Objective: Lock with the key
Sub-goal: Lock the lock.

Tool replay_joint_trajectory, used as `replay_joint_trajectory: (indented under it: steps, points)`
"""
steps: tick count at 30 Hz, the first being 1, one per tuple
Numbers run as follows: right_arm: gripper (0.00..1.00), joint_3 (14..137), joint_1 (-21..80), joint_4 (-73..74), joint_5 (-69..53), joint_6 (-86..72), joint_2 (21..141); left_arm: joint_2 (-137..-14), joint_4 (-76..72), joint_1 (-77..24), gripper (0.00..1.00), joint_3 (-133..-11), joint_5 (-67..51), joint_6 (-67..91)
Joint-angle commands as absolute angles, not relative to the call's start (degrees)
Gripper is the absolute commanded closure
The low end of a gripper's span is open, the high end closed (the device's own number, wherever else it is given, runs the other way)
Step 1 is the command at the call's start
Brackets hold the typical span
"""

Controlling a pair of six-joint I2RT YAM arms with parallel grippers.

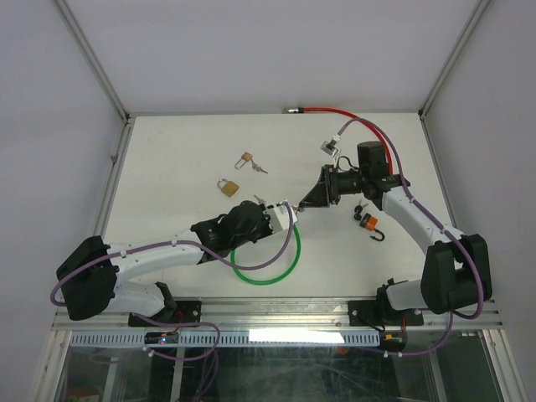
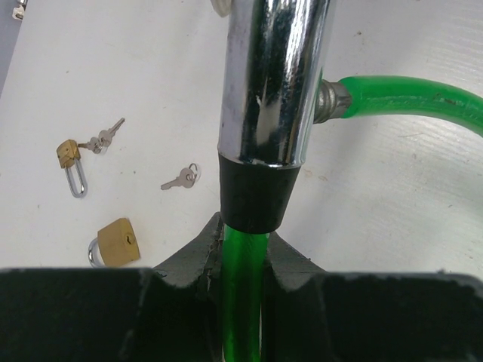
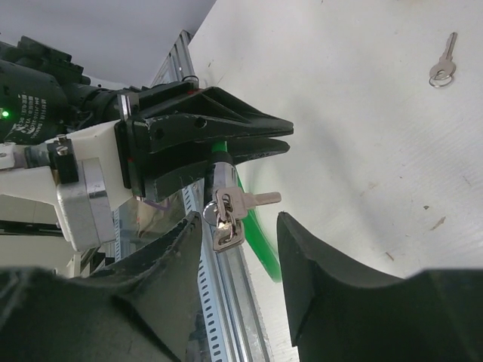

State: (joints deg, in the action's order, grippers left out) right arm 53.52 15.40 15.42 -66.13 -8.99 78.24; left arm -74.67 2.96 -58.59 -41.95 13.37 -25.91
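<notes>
Left wrist, left end effector [image 2: 241, 253] clamping cable lock [image 2: 275, 83] — right end effector [image 3: 238, 226] open

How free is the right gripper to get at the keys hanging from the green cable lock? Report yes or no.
Probably yes. The right gripper is open with the keys hanging right between its fingers, nothing in the gap. The left gripper clamps the cable lock close behind them.

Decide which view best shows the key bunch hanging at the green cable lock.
Right wrist: the key bunch hangs large between the open jaws of the right gripper. The top external view shows a mere speck; the left wrist view shows the lock's chrome barrel, not those keys.
</notes>
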Motion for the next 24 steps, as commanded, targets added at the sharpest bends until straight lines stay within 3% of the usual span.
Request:
replay_joint_trajectory:
  steps: [1,15,24]
  points:
    - [0.54,54.70,15.88,17.20,-64.70,-5.94,77.38,-74.21,-0.08,-59.33,1.00,-44.56,13.10,-25.51]
    - [0.65,54.98,16.95,18.86,-65.55,-3.47,76.21,-74.18,0.10,-59.41,1.00,-44.90,13.18,-25.43]
    - [0.82,54.70,17.98,19.63,-67.73,1.70,74.91,-74.10,0.25,-59.41,1.00,-44.91,13.36,-25.53]
